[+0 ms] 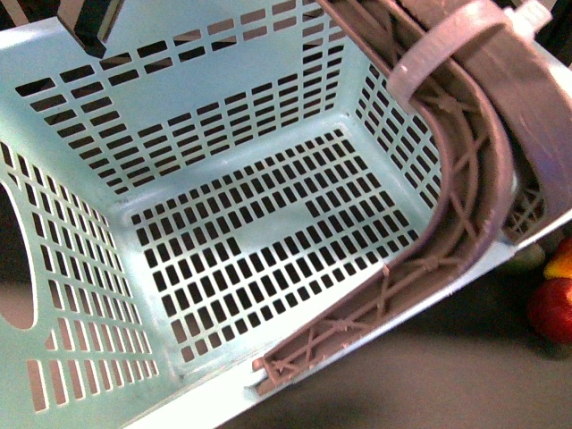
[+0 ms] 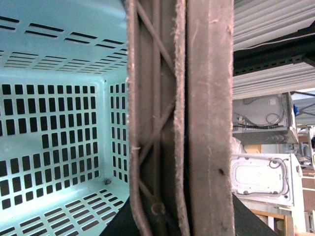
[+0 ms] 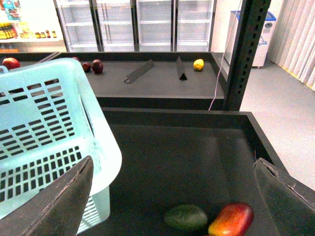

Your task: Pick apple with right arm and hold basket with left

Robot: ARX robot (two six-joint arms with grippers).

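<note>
The light aqua basket (image 1: pixel 223 223) fills the front view, tilted, with nothing inside. Its brown-grey ribbed handle (image 1: pixel 465 197) carries a white zip tie (image 1: pixel 447 49). My left gripper (image 2: pixel 182 221) is shut on the handle (image 2: pixel 182 113), seen close up in the left wrist view. The deep-red apple (image 1: pixel 552 308) lies on the dark surface at the right edge, outside the basket. My right gripper (image 3: pixel 172 196) is open and empty above the dark bin floor, beside the basket (image 3: pixel 44 128). The apple does not show in the right wrist view.
A dark green avocado (image 3: pixel 186 217) and an orange-yellow-and-red fruit (image 3: pixel 231 220) lie between my right fingers (image 3: pixel 288 196); both show by the apple in front (image 1: pixel 561 262). A black post (image 3: pixel 248 49) stands behind the bin wall. A far shelf holds red fruit (image 3: pixel 97 65).
</note>
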